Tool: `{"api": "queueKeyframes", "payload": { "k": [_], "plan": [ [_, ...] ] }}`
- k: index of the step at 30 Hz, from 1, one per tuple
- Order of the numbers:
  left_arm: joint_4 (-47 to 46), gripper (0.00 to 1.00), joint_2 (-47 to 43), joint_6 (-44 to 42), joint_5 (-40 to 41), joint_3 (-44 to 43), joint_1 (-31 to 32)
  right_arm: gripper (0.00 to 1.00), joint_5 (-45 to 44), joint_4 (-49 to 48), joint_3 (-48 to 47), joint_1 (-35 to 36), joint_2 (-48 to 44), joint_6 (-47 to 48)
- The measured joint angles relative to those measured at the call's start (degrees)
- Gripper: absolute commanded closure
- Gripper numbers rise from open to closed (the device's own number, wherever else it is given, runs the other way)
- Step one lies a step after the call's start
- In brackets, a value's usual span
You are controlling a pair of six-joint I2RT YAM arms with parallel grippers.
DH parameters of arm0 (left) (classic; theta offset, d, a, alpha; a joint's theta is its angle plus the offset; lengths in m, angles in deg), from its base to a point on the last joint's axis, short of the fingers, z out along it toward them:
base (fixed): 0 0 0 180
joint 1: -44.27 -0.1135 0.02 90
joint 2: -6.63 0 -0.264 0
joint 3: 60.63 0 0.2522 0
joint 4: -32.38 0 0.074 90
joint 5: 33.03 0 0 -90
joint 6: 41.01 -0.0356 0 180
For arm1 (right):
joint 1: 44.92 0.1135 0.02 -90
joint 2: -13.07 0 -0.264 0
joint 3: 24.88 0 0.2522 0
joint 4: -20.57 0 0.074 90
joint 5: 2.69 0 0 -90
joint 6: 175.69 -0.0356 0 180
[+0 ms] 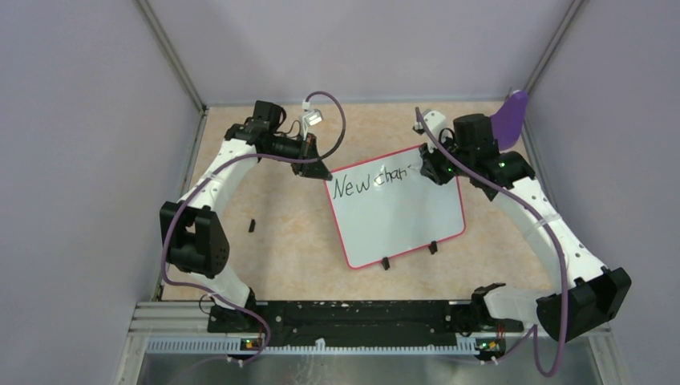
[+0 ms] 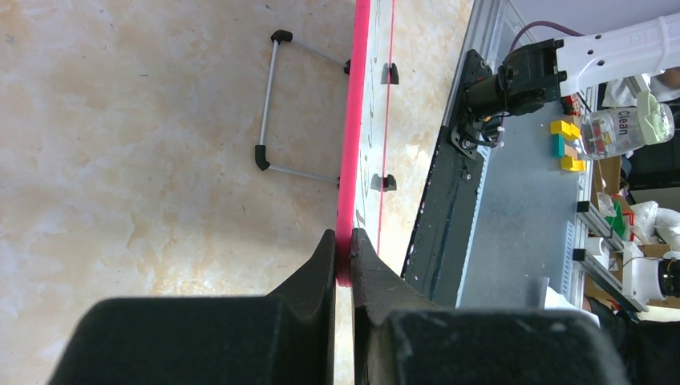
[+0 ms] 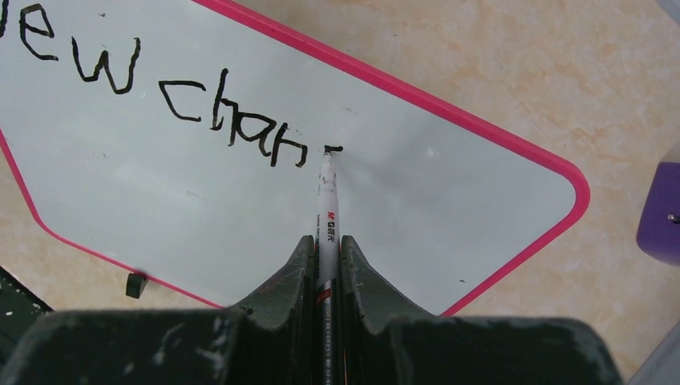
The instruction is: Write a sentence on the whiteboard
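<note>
The whiteboard (image 1: 401,220) lies tilted on the table, white with a pink rim. The sentence (image 1: 367,182) reads "New chan" in dark marker along its top. My left gripper (image 1: 319,171) is shut on the board's upper left corner; in the left wrist view the pink rim (image 2: 354,120) is pinched between the fingertips of the left gripper (image 2: 343,242). My right gripper (image 1: 431,170) is shut on a white marker (image 3: 327,210). The marker's tip touches the board (image 3: 449,192) just right of the last letter of the sentence (image 3: 200,112), where a short fresh stroke shows.
Two black clip feet (image 1: 385,263) (image 1: 433,248) sit on the board's near edge. A small black piece (image 1: 252,225) lies on the table left of the board. A purple object (image 1: 509,116) stands at the back right. A wire stand (image 2: 269,104) shows beside the rim.
</note>
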State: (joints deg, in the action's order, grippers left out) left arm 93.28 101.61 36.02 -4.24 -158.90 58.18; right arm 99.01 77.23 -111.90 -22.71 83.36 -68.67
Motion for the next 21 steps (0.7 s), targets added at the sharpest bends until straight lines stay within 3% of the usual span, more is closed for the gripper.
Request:
{"api": "queueKeyframes", "payload": {
  "k": [21],
  "plan": [
    [0.02, 1.00, 0.00, 0.00, -0.07, 0.00, 0.02, 1.00, 0.11, 1.55, 2.49, 0.13, -1.53, 1.44]
  ]
}}
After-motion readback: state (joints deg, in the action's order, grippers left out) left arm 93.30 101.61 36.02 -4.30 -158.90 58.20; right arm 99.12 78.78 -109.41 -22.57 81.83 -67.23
